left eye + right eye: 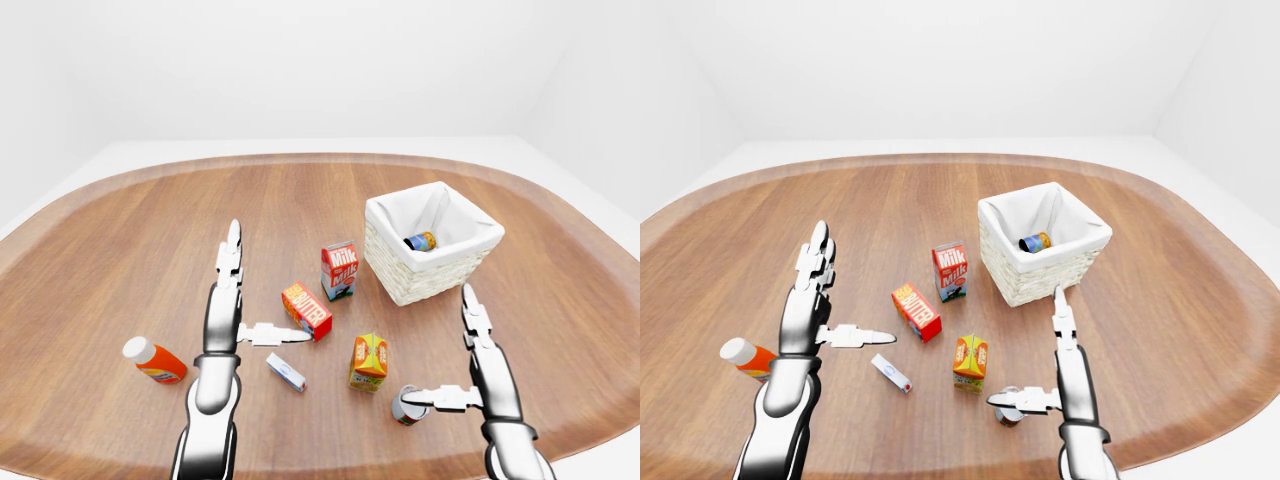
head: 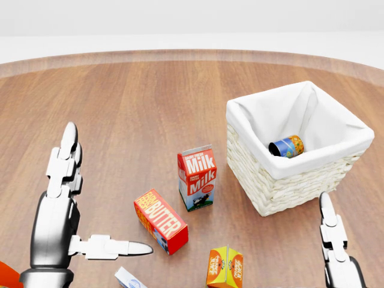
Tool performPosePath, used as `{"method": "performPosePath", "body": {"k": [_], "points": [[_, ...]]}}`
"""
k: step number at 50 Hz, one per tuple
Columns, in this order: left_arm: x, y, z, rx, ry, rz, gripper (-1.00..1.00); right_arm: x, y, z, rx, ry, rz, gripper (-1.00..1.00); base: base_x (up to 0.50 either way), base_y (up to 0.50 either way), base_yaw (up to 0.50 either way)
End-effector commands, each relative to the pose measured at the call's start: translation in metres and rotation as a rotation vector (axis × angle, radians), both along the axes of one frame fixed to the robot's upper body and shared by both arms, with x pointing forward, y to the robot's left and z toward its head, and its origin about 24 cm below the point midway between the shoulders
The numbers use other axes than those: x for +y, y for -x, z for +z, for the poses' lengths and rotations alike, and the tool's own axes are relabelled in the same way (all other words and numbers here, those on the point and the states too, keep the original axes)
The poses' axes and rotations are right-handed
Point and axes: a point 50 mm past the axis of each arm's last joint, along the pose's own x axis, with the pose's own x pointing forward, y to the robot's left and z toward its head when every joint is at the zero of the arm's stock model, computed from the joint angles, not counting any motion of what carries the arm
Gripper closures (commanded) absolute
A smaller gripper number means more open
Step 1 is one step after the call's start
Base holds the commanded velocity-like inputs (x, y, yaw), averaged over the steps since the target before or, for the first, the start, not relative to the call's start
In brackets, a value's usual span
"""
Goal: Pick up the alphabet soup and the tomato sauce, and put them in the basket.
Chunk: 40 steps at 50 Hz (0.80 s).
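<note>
A can with a blue and orange label lies on its side inside the white-lined wicker basket at the right of the head view. A second can, grey-topped with a red label, stands on the table near the bottom edge of the left-eye view. My right hand is open just to the right of it. The fingers point up the view, and the thumb tip reaches the can's top without closing round it. My left hand is open at the left, empty, with its thumb pointing toward the butter box.
A milk carton, a butter box and an orange juice carton stand between my hands. A small white and blue box and an orange bottle with a white cap lie lower left. The round wooden table's edge runs close below my right hand.
</note>
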Motion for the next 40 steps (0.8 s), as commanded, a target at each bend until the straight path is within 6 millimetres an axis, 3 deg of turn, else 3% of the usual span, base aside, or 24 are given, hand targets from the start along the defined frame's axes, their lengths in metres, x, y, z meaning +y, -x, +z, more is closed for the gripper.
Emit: {"method": "performPosePath", "body": {"k": [1,40], "points": [[0.001,0.002,0.002,-0.010,-0.002,0.011,-1.00,0.001,0.008,-0.013,0.066,-0.002,-0.009,-1.00,0.00,0.00,0.00],[0.000,0.002,0.003,-0.012,-0.005,0.007,-1.00,-0.002,0.019,-0.046,0.218,0.023,-0.052,-1.00,0.00,0.00,0.00]]}}
